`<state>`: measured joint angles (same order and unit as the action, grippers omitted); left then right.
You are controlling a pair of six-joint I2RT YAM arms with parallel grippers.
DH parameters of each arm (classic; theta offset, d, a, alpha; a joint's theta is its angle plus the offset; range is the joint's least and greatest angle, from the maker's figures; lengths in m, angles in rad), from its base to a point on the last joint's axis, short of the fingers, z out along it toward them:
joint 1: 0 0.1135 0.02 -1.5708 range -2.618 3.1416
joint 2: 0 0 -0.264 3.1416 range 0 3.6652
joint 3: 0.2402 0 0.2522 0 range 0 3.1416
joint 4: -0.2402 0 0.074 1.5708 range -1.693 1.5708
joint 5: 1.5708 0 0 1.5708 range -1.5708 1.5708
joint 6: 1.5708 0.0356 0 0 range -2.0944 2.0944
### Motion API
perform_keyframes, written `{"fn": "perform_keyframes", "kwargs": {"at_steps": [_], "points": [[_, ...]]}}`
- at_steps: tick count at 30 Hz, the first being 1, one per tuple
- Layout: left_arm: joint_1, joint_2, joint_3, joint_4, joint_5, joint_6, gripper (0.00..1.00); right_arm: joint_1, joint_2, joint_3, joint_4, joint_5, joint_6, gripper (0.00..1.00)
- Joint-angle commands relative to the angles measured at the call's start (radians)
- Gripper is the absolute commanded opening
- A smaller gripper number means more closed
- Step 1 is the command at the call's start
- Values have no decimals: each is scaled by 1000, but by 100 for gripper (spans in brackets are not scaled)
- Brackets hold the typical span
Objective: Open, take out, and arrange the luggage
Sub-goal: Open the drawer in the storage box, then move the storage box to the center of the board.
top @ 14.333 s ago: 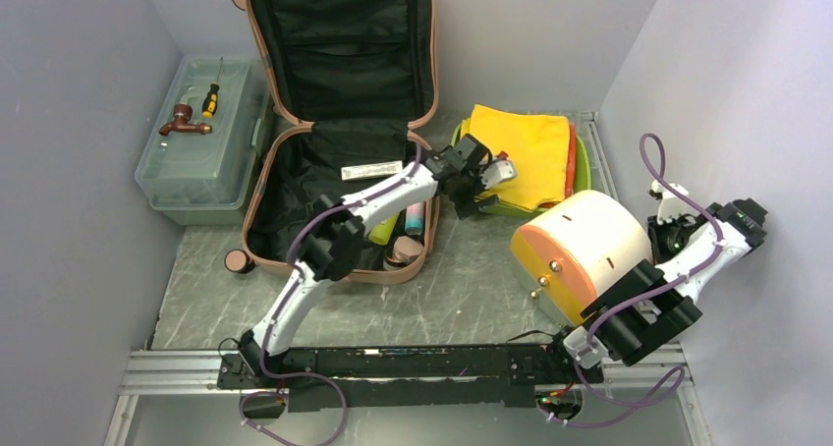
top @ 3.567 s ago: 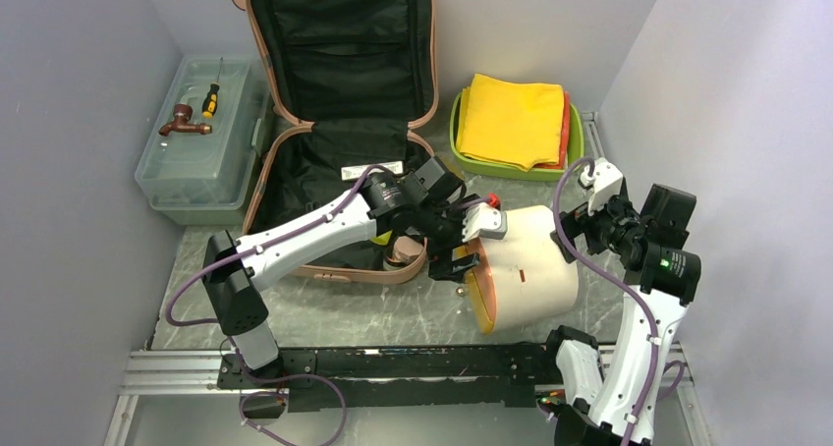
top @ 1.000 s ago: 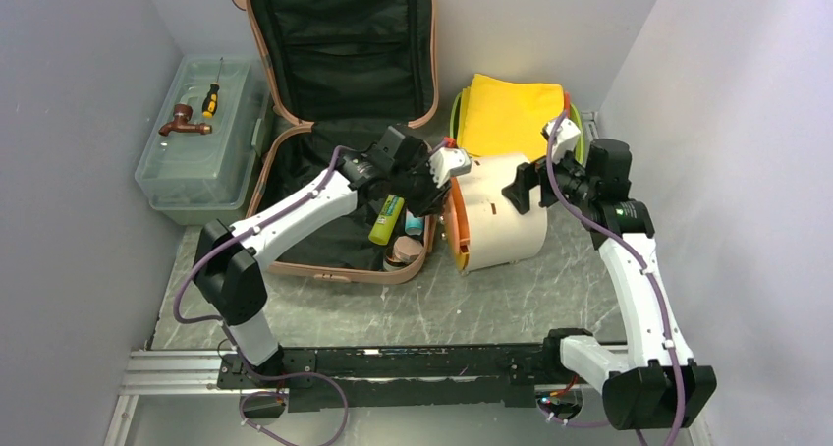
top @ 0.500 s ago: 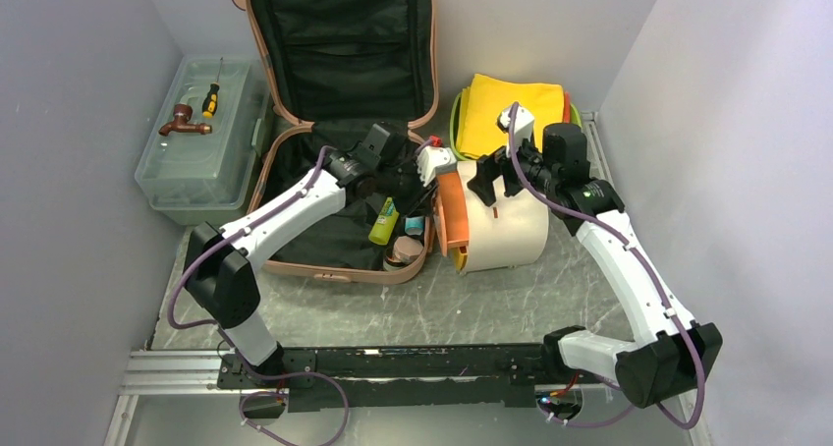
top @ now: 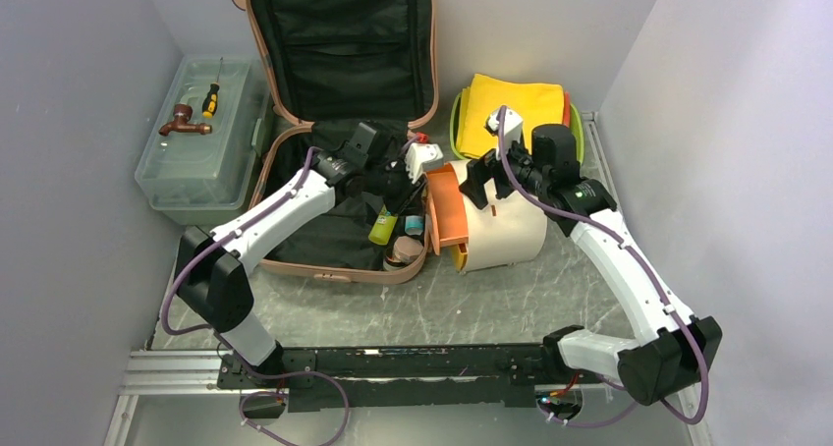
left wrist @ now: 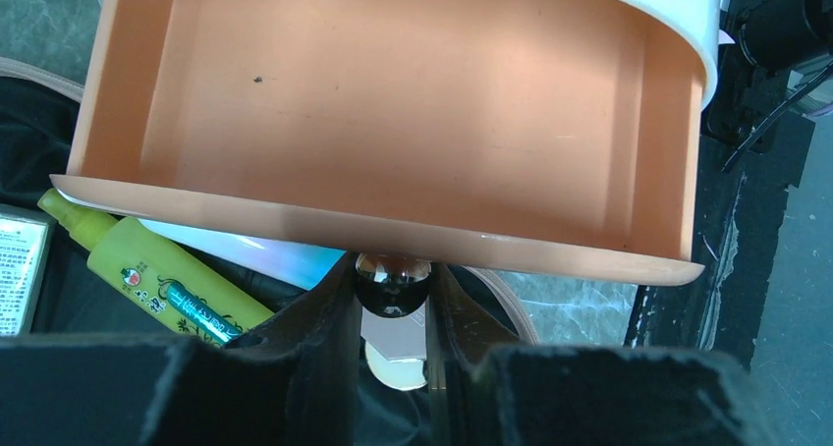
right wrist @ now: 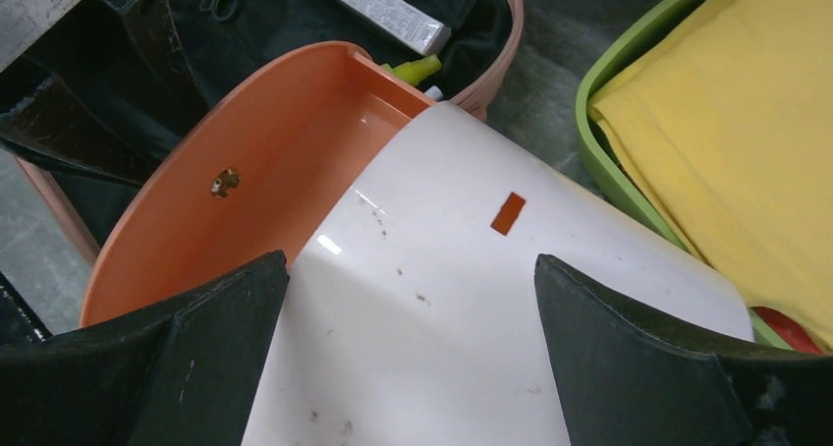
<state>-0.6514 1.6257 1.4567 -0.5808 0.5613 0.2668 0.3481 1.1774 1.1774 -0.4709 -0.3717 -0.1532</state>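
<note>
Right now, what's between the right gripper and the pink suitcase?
The orange drawer, pulled out of the white box under the right gripper, fills the gap to the luggage. The right wrist and top views show it.

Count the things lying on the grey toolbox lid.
2: a brown tap on the left of the toolbox lid and a screwdriver just right of it. Lid fully in view; none seems hidden.

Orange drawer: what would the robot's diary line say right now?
luggage: open | orange drawer: sticking out | left jaws: shut on drawer knob | right jaws: open, over white cabinet
</note>
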Motion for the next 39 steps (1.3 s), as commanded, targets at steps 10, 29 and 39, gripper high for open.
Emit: {"fn": "perform_keyframes", "kwargs": {"at_steps": [10,29,39], "points": [[52,-116,8,55,-6,22,85,35,2,-14,41,221,-56,100],[148,-72,-105,48,-69,124,100,-24,-119,-109,-10,367,-139,100],[149,88,-51,38,-63,102,100,-160,-142,-82,-78,98,-132,100]]}}
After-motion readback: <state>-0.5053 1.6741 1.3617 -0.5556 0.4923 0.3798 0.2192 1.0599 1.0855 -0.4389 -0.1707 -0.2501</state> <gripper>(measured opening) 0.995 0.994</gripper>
